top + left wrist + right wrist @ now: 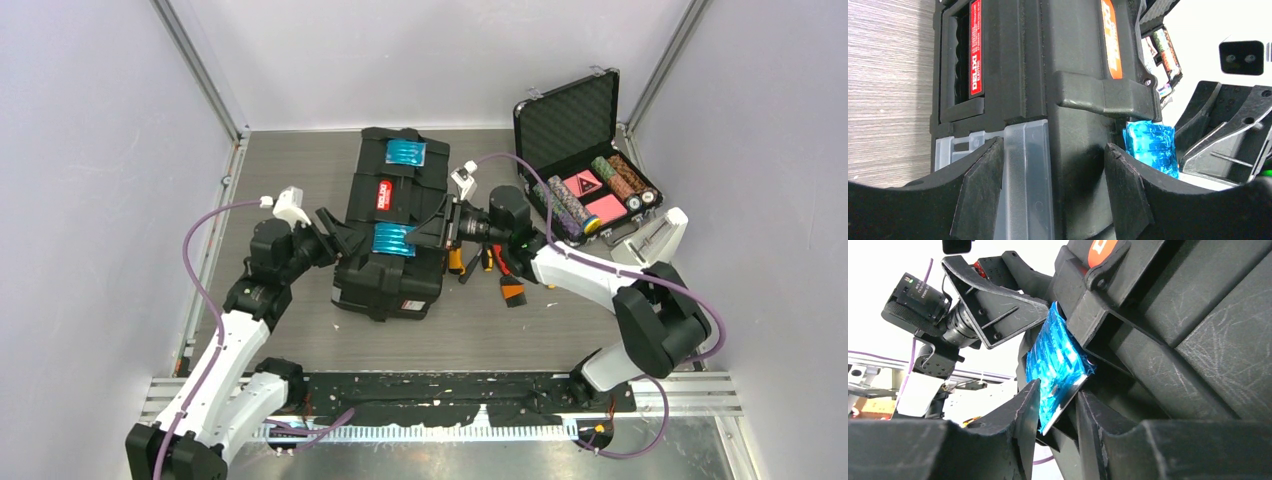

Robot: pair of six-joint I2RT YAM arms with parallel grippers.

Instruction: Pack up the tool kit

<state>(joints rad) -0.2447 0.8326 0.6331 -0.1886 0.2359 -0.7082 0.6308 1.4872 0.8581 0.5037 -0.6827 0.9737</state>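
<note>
The black toolbox (395,230) lies closed in the middle of the table, with a red label (384,194) and two blue latches, one far (406,153) and one near (393,240). My left gripper (338,232) is at its left side. In the left wrist view it (1054,180) is closed on the box's edge (1073,165), beside a clear lid (1023,170). My right gripper (440,228) is at the box's right side. In the right wrist view it (1058,415) pinches the lower edge of the blue latch (1055,355). Small yellow, red and black hand tools (485,262) lie loose right of the box.
An open foam-lined black case of poker chips (585,170) stands at the back right. An orange-and-black tool (512,292) lies under the right forearm. Grey walls enclose the table on three sides, and a black strip (450,395) runs along the near edge.
</note>
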